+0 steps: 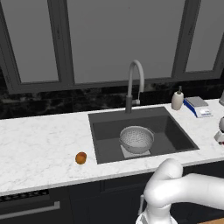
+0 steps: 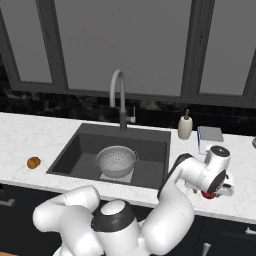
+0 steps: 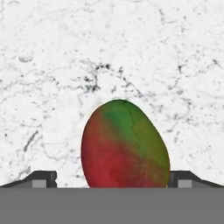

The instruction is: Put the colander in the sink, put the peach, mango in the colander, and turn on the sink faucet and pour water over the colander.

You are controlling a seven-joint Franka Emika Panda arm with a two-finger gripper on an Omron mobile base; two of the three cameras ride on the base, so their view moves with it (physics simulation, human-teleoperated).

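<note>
Wide dark sink point(image 1: 175, 131) sunk in the white marble counter point(image 1: 39, 144), with the gooseneck sink faucet point(image 1: 134, 83) standing at its back edge, no stream running. Colander point(image 1: 137, 139) already seated upright on the sink's pale bottom plate, bowl bare of fruit as far as can be made out. White soap pump bottle point(image 2: 185, 126) behind the sink's right rear corner.

Gripper point(image 2: 214, 192) lowered to the counter right of the sink, jaws spread full, one dark tip either side of the mango point(image 3: 124, 146) in the hand view, neither seen pressing it. Mango lying on the marble right of the sink, a red sliver of it peeping under the hand in the right base view. Peach point(image 1: 81, 158) alone on the counter left of the sink, well apart from the arm.

Judged to handle as a light, firm, smooth-skinned oval: likely to squirt or roll out of a pinch set near either tapered end. Best taken across the broad middle, low on the belly, tips level, squeeze gentle enough to spare the skin.
</note>
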